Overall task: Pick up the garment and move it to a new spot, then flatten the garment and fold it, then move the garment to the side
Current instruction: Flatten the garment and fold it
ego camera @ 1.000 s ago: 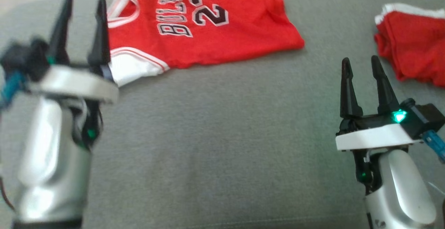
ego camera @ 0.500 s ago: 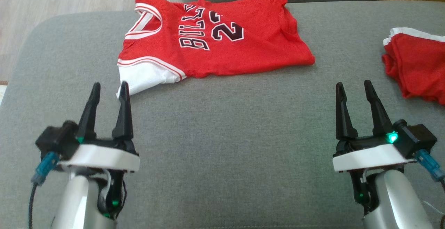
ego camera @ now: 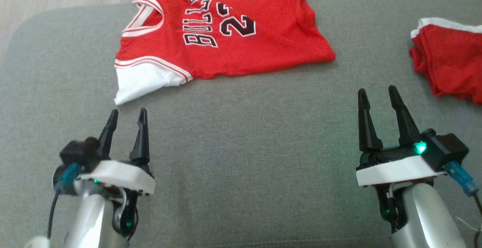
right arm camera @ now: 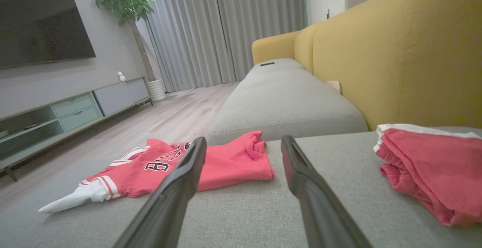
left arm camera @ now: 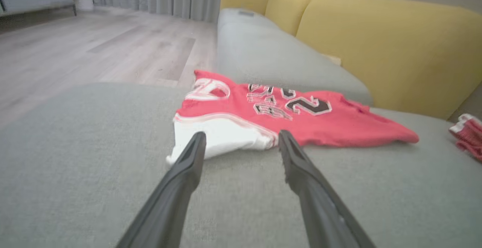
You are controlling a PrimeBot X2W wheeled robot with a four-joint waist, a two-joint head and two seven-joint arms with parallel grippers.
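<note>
A red basketball jersey (ego camera: 226, 37) with black lettering and a white sleeve lies folded at the far left of the grey sofa seat (ego camera: 241, 146); it also shows as the jersey (left arm camera: 278, 116) and the jersey (right arm camera: 226, 161) in the wrist views. My left gripper (ego camera: 127, 115) stands open just short of the white sleeve (ego camera: 141, 84), with nothing between its fingers. At the lower right my right gripper (ego camera: 376, 91) is open and empty, well clear of the jersey.
Red shorts with white trim (ego camera: 448, 59) lie bunched at the right edge of the seat, the same shorts (right arm camera: 433, 165) near my right gripper. A yellow backrest (right arm camera: 395, 59) runs behind the seat. Wooden floor (left arm camera: 94, 52) lies beyond the left edge.
My left gripper has come down toward the jersey's white sleeve and now sits lower. The head camera has shifted. The right gripper is nearly unmoved.
</note>
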